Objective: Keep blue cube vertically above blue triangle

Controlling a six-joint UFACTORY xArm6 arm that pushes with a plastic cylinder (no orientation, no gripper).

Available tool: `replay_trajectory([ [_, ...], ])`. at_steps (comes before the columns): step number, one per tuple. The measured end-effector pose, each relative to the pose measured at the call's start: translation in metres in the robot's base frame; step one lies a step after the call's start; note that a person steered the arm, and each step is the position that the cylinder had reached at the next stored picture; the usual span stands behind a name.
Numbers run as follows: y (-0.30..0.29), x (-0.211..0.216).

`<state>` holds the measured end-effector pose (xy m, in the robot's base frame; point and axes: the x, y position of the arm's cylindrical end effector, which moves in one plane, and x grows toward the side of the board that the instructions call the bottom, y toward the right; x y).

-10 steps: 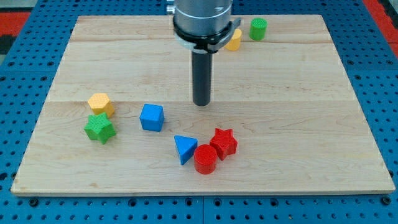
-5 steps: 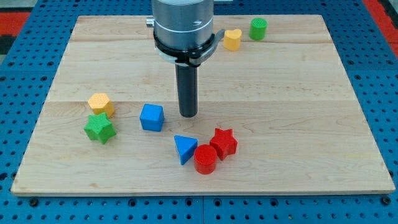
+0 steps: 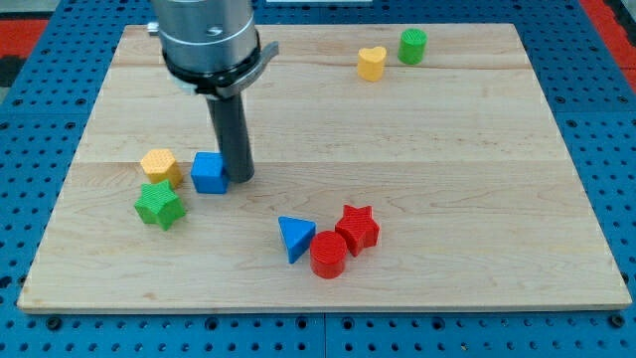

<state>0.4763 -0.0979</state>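
At the far left of the cluster on my tabletop (image 3: pixel 477 129) a yellow hexagonal block (image 3: pixel 160 166) sits just behind a green star (image 3: pixel 159 204), the two close or touching, I cannot tell which. Just right of the yellow block is the blue cube (image 3: pixel 208 172), squarish with no long axis, its faces turned slightly off the tabletop's edges. My tip (image 3: pixel 241 179) is pressed against the cube's right side; the tool is a plain rod with nothing to open or close and it grips nothing, only touches. The rod hides the cube's right edge, and the arm's housing is cut off by the view's top. Further right and nearer to me lies the blue triangle (image 3: pixel 294 238), well apart from the cube, one corner pointing left toward the near edge. Its right side meets a red cylinder (image 3: pixel 328 254), which overlaps the triangle's edge, and a red star (image 3: pixel 358 229) sits just behind that cylinder. Far away at the right, a yellow heart (image 3: pixel 372 63) and a green cylinder (image 3: pixel 412 46) stand near each other.
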Motion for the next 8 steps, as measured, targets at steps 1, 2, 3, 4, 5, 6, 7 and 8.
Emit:
replay_trajectory([
  [1,-0.002,0.026],
  [2,-0.025,0.025],
  [3,-0.037,0.005],
  [4,-0.037,-0.029],
  [5,-0.032,-0.060],
  [6,-0.017,-0.105],
  [7,-0.018,-0.147],
  [8,-0.033,-0.188],
])
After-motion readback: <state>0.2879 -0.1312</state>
